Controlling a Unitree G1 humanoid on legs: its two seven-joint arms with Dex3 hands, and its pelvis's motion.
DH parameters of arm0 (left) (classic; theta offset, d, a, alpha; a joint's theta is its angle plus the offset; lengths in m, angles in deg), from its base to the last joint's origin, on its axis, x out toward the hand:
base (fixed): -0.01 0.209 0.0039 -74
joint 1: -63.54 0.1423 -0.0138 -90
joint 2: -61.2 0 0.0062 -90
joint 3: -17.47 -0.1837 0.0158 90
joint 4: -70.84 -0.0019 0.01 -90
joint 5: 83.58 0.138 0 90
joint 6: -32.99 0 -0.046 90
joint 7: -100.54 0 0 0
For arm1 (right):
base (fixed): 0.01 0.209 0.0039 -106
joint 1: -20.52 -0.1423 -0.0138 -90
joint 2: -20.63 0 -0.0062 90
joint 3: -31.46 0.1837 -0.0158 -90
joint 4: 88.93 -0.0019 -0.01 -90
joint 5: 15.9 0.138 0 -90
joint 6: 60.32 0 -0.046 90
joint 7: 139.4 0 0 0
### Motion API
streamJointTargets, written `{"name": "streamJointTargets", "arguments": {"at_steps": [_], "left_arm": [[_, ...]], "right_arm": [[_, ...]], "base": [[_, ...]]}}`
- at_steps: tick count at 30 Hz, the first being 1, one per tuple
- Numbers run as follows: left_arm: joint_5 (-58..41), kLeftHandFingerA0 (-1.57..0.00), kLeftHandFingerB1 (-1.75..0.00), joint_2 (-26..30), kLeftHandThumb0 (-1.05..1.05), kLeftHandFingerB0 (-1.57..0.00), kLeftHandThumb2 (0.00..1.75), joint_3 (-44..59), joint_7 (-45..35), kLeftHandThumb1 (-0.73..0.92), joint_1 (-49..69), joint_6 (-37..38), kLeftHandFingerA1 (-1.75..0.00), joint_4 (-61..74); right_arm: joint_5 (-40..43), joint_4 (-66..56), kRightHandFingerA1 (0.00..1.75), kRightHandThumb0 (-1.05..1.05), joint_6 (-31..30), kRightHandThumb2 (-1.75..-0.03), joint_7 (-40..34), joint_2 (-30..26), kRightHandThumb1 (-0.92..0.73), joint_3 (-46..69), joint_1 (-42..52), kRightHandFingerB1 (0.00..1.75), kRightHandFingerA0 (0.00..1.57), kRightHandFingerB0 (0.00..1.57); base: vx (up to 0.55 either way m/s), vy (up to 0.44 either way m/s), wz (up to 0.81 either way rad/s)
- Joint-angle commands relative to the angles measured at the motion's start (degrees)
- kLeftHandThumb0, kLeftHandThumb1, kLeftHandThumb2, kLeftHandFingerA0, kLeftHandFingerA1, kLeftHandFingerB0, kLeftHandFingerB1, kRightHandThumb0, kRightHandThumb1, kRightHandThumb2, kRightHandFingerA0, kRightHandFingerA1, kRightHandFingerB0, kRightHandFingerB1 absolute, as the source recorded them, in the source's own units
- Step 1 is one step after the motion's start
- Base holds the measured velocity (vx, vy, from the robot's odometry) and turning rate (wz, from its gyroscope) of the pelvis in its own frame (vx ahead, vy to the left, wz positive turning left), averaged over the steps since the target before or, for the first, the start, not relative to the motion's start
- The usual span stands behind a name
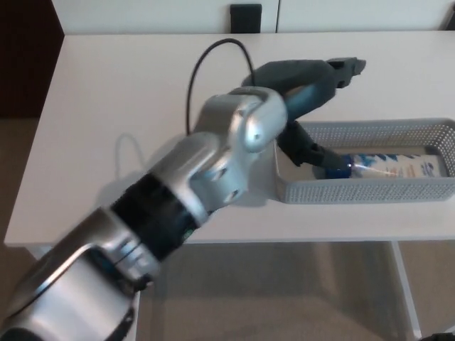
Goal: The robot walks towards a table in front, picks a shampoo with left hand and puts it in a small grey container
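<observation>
The shampoo (389, 165), a white tube with blue print and a blue cap, lies on its side inside the small grey mesh container (370, 189) at the table's right. My left hand (307, 92) hovers over the container's left end, open, its fingers spread apart and holding nothing. One finger (307, 150) reaches down near the tube's blue cap. My right hand does not show.
The white table (128, 99) spans the view, its front edge just below the container. A black cable (195, 78) loops up from my left arm. A dark object (246, 15) stands at the table's far edge.
</observation>
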Motion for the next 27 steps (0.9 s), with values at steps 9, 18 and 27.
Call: {"name": "streamJointTargets", "arguments": {"at_steps": [9, 18, 27], "left_arm": [[-20.24, -0.01, -0.37, 24.94, -0.66, -0.06, 0.81, 23.83, -14.62, 0.41, 53.38, 8.04, -0.26, 68.71], [-34.90, -0.31, -0.31, 23.50, -0.68, -0.32, 0.58, 47.47, -15.83, 0.56, 99.17, 42.27, -0.32, 54.57], [-40.64, -0.43, -0.33, 23.26, -0.62, -0.40, 0.58, 51.42, -20.34, 0.58, 109.42, 50.63, -0.34, 32.12]], "right_arm": [[0.45, 0.20, 0.46, -0.29, 0.12, -0.59, 0.35, -3.07, -0.67, 0.91, 2.11, 0.42, 0.74, 0.61], [1.42, 1.86, 0.47, -0.28, -0.71, -0.60, 1.17, -2.96, -0.68, 1.84, 5.51, 0.42, 0.75, 0.60], [1.61, 2.41, 0.46, -0.31, -0.97, -0.60, 0.60, -3.07, -0.68, 2.13, 8.50, 0.42, 0.76, 0.60]], "base": [[0.00, 0.000, 0.00], [0.00, 0.000, 0.00], [0.00, 0.000, 0.00]]}}
